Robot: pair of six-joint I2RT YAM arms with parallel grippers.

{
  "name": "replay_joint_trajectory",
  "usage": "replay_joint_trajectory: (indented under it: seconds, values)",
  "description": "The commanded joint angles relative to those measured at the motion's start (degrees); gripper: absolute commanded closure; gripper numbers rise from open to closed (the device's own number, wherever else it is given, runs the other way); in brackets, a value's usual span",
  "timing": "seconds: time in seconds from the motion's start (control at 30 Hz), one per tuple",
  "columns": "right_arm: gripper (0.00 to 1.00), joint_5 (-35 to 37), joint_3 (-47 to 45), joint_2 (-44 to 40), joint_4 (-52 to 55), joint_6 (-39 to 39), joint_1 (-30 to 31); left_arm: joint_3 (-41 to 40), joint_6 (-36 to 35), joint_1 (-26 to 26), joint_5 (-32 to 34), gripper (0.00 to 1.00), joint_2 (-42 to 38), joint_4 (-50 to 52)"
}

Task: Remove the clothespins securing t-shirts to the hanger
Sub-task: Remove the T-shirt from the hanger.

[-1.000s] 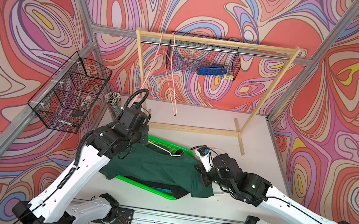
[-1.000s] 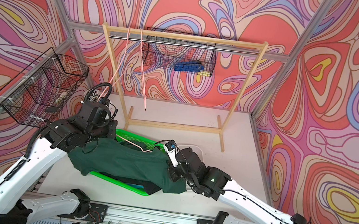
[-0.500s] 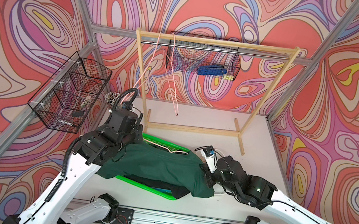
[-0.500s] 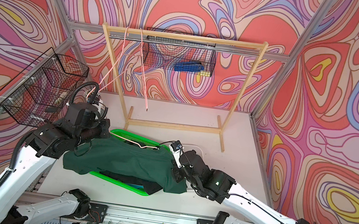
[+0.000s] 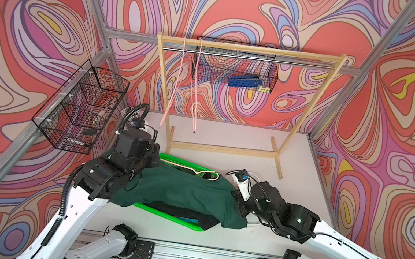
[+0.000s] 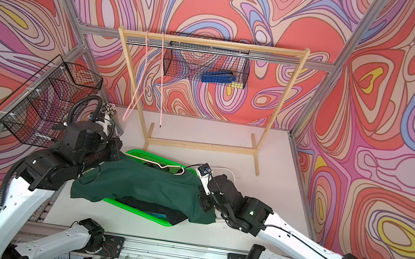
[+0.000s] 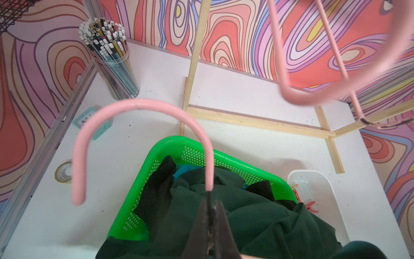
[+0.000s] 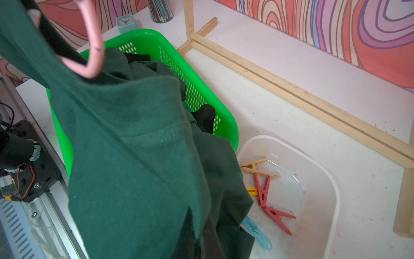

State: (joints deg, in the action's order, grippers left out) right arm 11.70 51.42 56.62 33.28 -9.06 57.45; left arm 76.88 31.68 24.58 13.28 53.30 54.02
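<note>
Left arm (image 5: pixel 81 208) swung leftward, left jaws clamp hanger (image 7: pixel 143 107), right jaws shirt (image 5: pixel 179 190), white table (image 5: pixel 227 136)

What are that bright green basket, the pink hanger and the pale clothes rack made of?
Bright green perforated basket: moulded plastic, glossy, with rows of small holes.
Pink hooked hanger: probably wire under a matt pink coating; the core is not visible.
Pale square-barred clothes rack: bare wood, matt, with grain lines showing.

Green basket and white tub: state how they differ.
The basket has perforated green walls; the tub has smooth translucent white ones. The basket holds shirts; the tub holds clothespins. The basket is bigger than the tub. Both are open-topped and sit side by side on the table.
</note>
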Motion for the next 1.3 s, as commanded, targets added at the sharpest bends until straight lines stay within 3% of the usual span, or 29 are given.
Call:
replay_joint_trajectory:
  seconds: [0.0,0.73,0.87,0.97,1.07,1.27]
  values:
    - [1.0,-1.0,1.1,2.13,-0.64,1.36,-0.15,-0.27,2.41,-0.83,1.03,1.0,-1.69,-2.85]
    - [1.0,-20.59,9.02,15.44,-26.57,5.16,-0.16,-3.09,3.88,-0.83,0.49,1.0,-3.46,-8.58]
    - [0.61,-21.88,10.9,17.24,-26.21,5.48,-0.16,-2.79,3.49,-0.84,0.87,1.0,-3.38,-8.58]
    - [0.44,-22.16,10.57,16.83,-25.25,5.6,-0.22,-2.88,3.64,-0.84,0.92,1.0,-3.42,-8.75]
    - [0.36,-21.51,9.87,15.41,-24.1,5.7,-0.18,-3.04,3.56,-0.77,0.97,1.0,-3.41,-8.93]
    - [0.3,-16.68,8.52,10.22,-18.95,6.26,-0.16,-3.93,3.21,-0.84,1.05,1.0,-3.9,-9.96]
